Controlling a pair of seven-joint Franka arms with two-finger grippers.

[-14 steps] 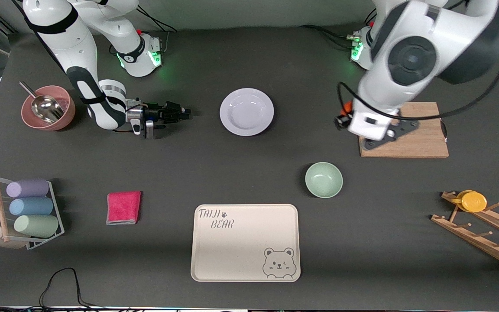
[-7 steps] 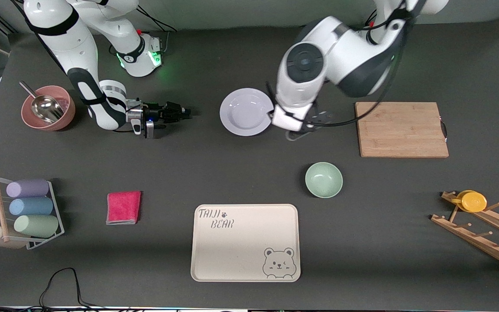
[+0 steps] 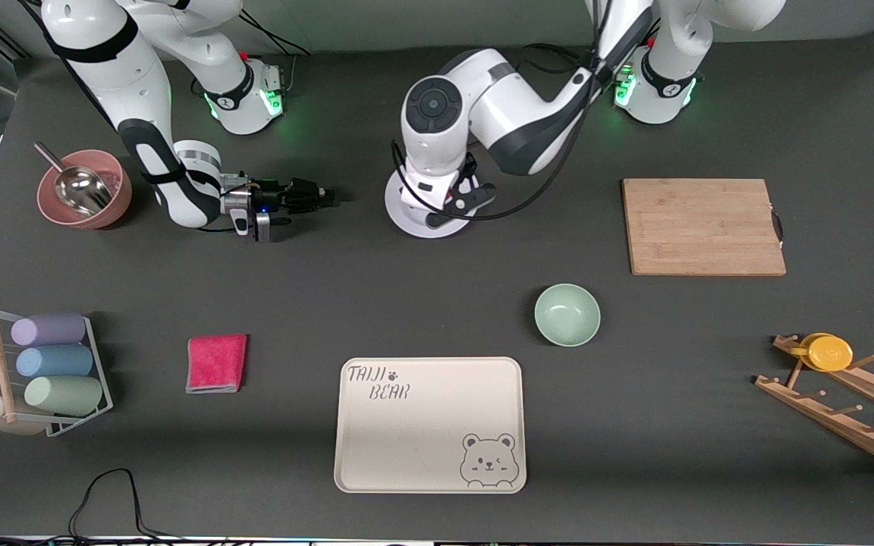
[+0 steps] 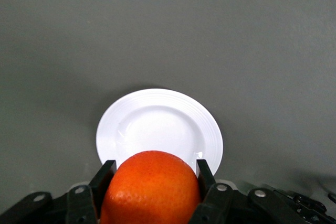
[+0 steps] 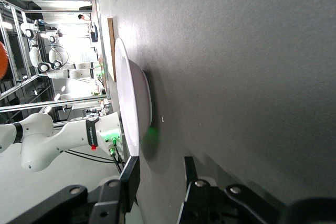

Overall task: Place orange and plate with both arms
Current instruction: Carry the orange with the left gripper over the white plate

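Note:
The white plate [image 3: 416, 226] lies on the table between the two bases, partly covered by my left arm. My left gripper [image 3: 456, 205] hangs over the plate. In the left wrist view this gripper [image 4: 155, 167] is shut on the orange [image 4: 149, 187], with the plate [image 4: 157, 124] straight below it. The orange is hidden in the front view. My right gripper [image 3: 323, 199] is open and empty. It lies low over the table beside the plate, toward the right arm's end, and points at the plate. The right wrist view shows this gripper [image 5: 160, 163] and the plate [image 5: 131, 103] edge-on.
A wooden cutting board [image 3: 702, 226] lies toward the left arm's end. A green bowl [image 3: 567, 314] and a cream bear tray [image 3: 429, 425] lie nearer the camera. A pink bowl with a scoop [image 3: 84, 189], a red cloth [image 3: 216, 363], a cup rack [image 3: 50, 371] and a yellow dish [image 3: 830, 353] stand around.
My left arm has swung from over the cutting board to over the plate, carrying the orange. The right arm has not moved.

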